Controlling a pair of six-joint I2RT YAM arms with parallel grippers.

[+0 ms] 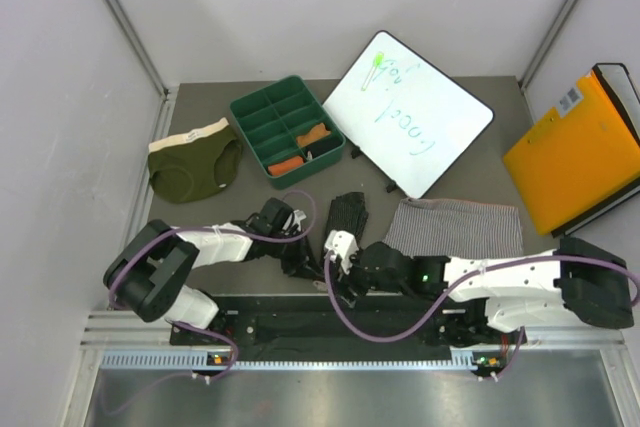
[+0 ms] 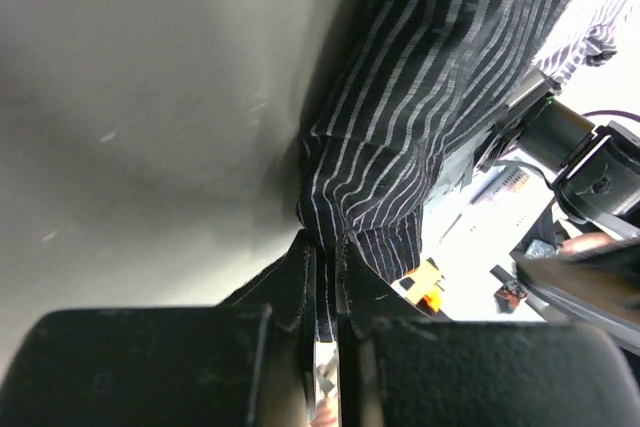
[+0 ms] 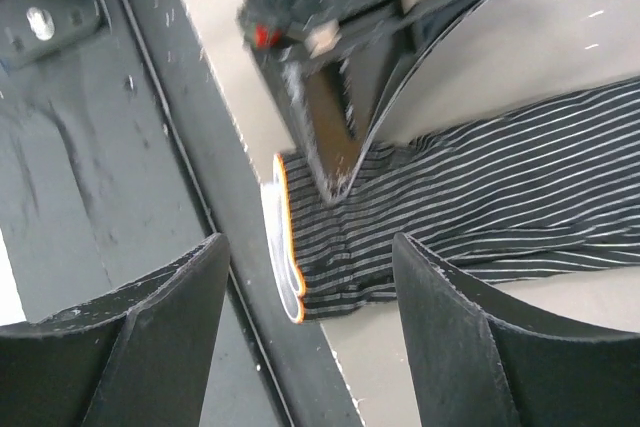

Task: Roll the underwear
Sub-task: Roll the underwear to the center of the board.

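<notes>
Black cloth, thin pale stripes: the black briefs [image 1: 348, 215] lie on the counter [image 1: 200, 107] just ahead of the arm bases, between the two arms; long axis runs away from the arms, toward the whiteboard [image 1: 410, 122]

- left end effector [image 2: 325, 332] clenched on a pinch of the near edge, cloth bunched at the tips
- right end effector [image 3: 308, 257] released, jaws wide, over that same near end, holding nothing
- both arms close; left has the hold
- likely the roll must travel along that axis, near end first
- olive briefs [image 1: 195, 167] far left, grey striped briefs [image 1: 455, 227] right, both flat and apart
</notes>
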